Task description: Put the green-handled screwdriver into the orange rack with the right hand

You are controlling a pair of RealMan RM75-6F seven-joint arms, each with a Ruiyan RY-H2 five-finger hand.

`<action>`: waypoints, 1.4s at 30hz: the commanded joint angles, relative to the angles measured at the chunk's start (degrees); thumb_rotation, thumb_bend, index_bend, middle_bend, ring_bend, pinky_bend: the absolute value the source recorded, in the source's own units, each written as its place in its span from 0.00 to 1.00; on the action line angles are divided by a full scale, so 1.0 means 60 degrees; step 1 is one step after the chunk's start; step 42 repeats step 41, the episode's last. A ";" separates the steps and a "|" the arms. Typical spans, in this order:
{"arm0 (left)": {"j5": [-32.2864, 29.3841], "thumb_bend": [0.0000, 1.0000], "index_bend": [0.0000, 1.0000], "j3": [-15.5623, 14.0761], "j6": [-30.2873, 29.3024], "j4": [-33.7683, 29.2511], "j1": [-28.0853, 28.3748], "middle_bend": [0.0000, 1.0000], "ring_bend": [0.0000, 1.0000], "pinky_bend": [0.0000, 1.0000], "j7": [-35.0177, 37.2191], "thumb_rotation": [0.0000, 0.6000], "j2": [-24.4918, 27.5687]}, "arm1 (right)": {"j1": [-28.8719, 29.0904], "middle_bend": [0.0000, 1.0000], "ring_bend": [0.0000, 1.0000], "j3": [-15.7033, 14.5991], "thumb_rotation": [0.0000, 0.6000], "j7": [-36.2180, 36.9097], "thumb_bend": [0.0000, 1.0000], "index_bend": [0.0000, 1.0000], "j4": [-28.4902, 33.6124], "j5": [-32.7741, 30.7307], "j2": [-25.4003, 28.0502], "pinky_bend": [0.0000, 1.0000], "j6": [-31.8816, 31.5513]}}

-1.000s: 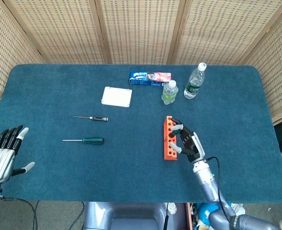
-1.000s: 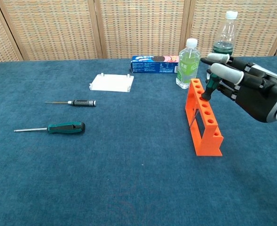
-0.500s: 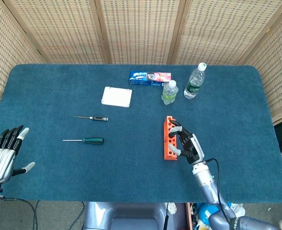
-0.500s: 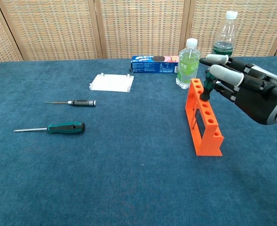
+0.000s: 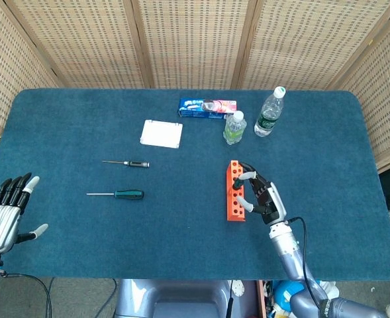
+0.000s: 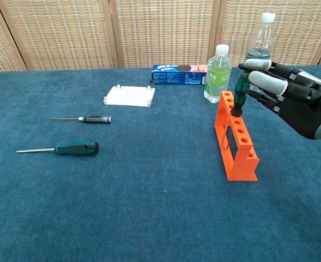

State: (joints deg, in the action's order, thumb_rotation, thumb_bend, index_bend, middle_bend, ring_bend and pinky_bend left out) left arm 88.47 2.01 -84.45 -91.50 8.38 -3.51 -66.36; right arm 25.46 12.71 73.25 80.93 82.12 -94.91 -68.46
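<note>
The orange rack (image 6: pixel 235 143) stands right of the table's centre, also seen in the head view (image 5: pixel 234 193). A green-handled screwdriver (image 6: pixel 238 97) stands tilted in one of the rack's far holes, its handle free of the open fingers of my right hand (image 6: pixel 295 101). From the head view my right hand (image 5: pixel 265 198) lies against the rack's right side. A second green-handled screwdriver (image 6: pixel 67 148) lies flat on the left of the table. My left hand (image 5: pixel 4 216) hovers at the table's front left edge, fingers spread and empty.
A black-handled screwdriver (image 6: pixel 89 118) lies behind the second green one. A white flat box (image 6: pixel 129 96), a blue snack packet (image 6: pixel 179 75) and two bottles (image 6: pixel 217 67) (image 6: pixel 261 36) stand at the back, just behind the rack.
My right hand has shifted slightly right, and the screwdriver handle in the rack stands a little more upright. The left hand and the other tools have not moved.
</note>
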 commanded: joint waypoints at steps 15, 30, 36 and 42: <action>-0.0229 0.00 0.00 0.0057 0.0031 0.0053 -0.0034 0.00 0.00 0.00 -0.0265 1.00 -0.0074 | -0.0458 0.00 0.00 -0.0765 1.00 -0.5720 0.20 0.28 -0.1357 0.1091 0.1619 0.00 -0.1120; -0.0367 0.00 0.00 -0.0066 0.0023 0.0383 -0.0213 0.00 0.00 0.00 -0.0413 1.00 -0.0138 | -0.2049 0.00 0.00 -0.1634 1.00 -1.1156 0.20 0.15 -0.2194 0.1374 0.1905 0.00 -0.3048; -0.0269 0.00 0.00 -0.0107 -0.0066 0.0392 -0.0260 0.00 0.00 0.00 -0.0477 1.00 -0.0187 | -0.2330 0.00 0.00 -0.1658 1.00 -1.1880 0.20 0.15 -0.1585 0.1415 0.2279 0.00 -0.3421; -0.0191 0.00 0.00 -0.0139 -0.0083 0.0397 -0.0270 0.00 0.00 0.00 -0.0482 1.00 -0.0195 | -0.2450 0.00 0.00 -0.1687 1.00 -1.2057 0.20 0.15 -0.1057 0.1587 0.2579 0.00 -0.3664</action>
